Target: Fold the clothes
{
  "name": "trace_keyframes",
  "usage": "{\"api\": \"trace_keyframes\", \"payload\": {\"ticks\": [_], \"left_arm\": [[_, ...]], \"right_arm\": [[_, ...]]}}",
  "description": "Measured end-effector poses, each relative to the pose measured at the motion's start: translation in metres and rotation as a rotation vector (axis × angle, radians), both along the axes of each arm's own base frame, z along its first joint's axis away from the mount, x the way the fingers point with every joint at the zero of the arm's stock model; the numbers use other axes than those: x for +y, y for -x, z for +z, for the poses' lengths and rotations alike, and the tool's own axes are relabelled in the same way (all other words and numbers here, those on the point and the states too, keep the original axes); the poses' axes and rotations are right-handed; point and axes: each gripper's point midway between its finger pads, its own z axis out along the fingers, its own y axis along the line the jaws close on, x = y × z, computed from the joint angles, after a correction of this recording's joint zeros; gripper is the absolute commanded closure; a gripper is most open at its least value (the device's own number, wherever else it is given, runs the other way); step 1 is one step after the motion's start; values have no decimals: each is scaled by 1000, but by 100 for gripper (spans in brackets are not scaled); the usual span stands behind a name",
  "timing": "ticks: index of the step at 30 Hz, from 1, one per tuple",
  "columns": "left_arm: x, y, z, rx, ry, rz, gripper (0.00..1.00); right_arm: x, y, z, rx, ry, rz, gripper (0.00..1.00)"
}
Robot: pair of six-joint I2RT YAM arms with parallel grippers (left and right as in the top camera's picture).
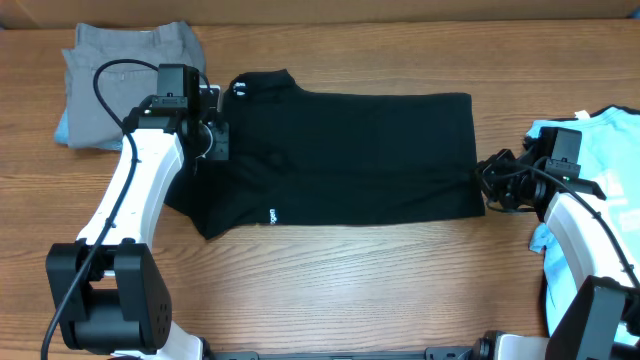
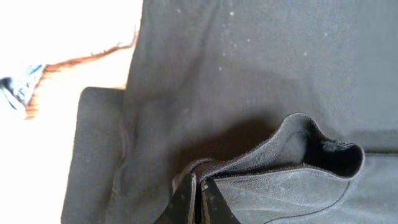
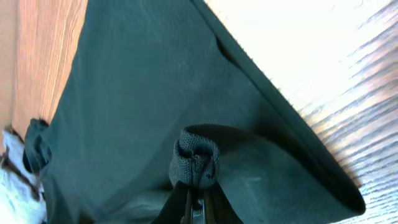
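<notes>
Closed tight, the left gripper (image 2: 199, 190) is clamped on a bunched fold at the collar end of the black short-sleeved fabric T-shirt (image 1: 350, 155) with white print. The right gripper (image 3: 196, 194) is likewise clamped on the hem end. The shirt is laid between them, long axis parallel to the far edge of the wooden worktop (image 1: 350, 290).

T-shirt (image 1: 360, 155): we record black with white print
neck label (image 1: 239, 88): we record white
second T-shirt (image 1: 612, 135): we record light blue
trousers (image 1: 125, 55): we record grey
table (image 1: 350, 290): we record brown wood grain
</notes>
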Motion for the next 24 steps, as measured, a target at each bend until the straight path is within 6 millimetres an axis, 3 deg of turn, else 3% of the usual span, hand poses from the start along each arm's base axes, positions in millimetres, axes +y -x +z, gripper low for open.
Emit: {"api": "trace_keyframes", "payload": {"ticks": [4,7,9,11,14,18,24], "left_arm": [[3,-7,3,-29,-13,14,96],[3,-12,5,-52,-15,16,96],[3,-12,5,-52,-14,18,84],[3,-12,5,-51,-13,23,74],[4,-11,5,-47,-10,36,59],[6,-3,1,-11,-23,43,48],[10,17,-6,73,-43,48,44]], "right_arm": [[-3,-5,2,-20,13,-15,95],[-6,-11,5,-46,25,-17,71],[-7,-14,7,-64,37,-10,53],[-8,-16,8,-73,41,-11,48],[-8,-17,9,-77,44,-10,43],[-5,-11,7,-61,37,18,40],[4,13,-5,51,0,39,40]]}}
